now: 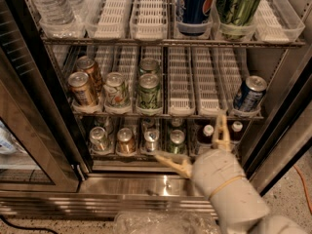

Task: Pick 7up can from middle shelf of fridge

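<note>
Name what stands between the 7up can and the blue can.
Camera view: a green can beside the 7up can, then bare white trays. The pincer hangs open below the middle shelf.
</note>
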Controlling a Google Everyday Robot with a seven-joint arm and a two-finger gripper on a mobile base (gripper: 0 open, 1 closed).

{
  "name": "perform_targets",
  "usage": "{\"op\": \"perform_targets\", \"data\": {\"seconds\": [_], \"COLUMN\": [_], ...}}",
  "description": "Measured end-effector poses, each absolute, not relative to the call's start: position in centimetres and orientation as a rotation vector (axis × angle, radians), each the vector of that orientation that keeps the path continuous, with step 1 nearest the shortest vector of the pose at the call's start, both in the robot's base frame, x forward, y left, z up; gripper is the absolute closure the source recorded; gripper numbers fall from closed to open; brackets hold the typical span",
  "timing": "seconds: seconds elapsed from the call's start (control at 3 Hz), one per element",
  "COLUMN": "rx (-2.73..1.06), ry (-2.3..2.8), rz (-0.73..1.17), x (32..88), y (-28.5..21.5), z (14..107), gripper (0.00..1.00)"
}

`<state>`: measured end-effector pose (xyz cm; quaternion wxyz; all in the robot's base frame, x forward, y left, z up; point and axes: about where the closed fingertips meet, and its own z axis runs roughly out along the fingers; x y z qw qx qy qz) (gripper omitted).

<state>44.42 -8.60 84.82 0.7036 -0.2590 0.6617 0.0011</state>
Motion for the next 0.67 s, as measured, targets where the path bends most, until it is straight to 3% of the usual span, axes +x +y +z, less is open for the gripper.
{"op": "perform_targets", "data": {"seconds": [0.67], "rx": [-0.551], "ry": [1.433], "rz": [0.051], "x": [44.57], "y": [-8.29], "z": [84.66], "gripper": [0.0]}}
